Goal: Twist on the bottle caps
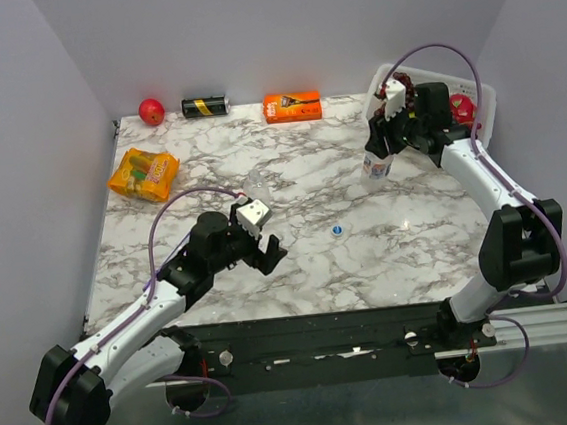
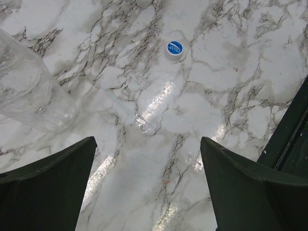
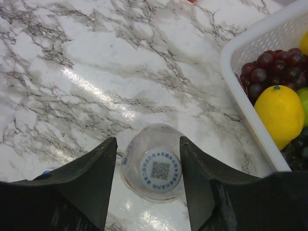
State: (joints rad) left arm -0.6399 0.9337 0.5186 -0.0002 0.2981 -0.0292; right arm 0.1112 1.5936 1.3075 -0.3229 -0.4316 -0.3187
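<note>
Marble-top table (image 1: pixel 289 162), both arms out over it. L arm runs low from near-left base toward the centre, wrist tipped down and fwd. Left gripper (image 1: pixel 265 254) hangs well above the top w/ jaws spread wide, nothing between them, touching nothing. Clear bottle (image 2: pixel 29 91) stands upright just beyond and left of that gripper, no contact. Blue cap (image 2: pixel 174 48) sits alone on the marble right of the gripper, apart from it, approx. mid-table.

R arm rises from near-right base, elbow bent high at the right edge, forearm reaching to the far right, wrist slanting down. Right gripper (image 3: pixel 148 142) straddles an upright capped bottle (image 3: pixel 154 161), white cap (image 3: pixel 160 171) w/ blue print and a QR code on its neck. Jaws partway apart: a sliver of marble shows btwn one finger and the bottle wall; other finger sits right against the outline, contact can't be told. Bottle stands on the marble, just left of the white basket (image 3: pixel 240 86).

Basket holds dark grapes (image 3: pixel 262 72) and a lemon (image 3: pixel 281 115). Along the far edge: red apple (image 1: pixel 151 111), black-yellow can (image 1: pixel 205 106), orange box (image 1: pixel 291 105). Orange snack bag (image 1: pixel 144 175) lies far-left.
</note>
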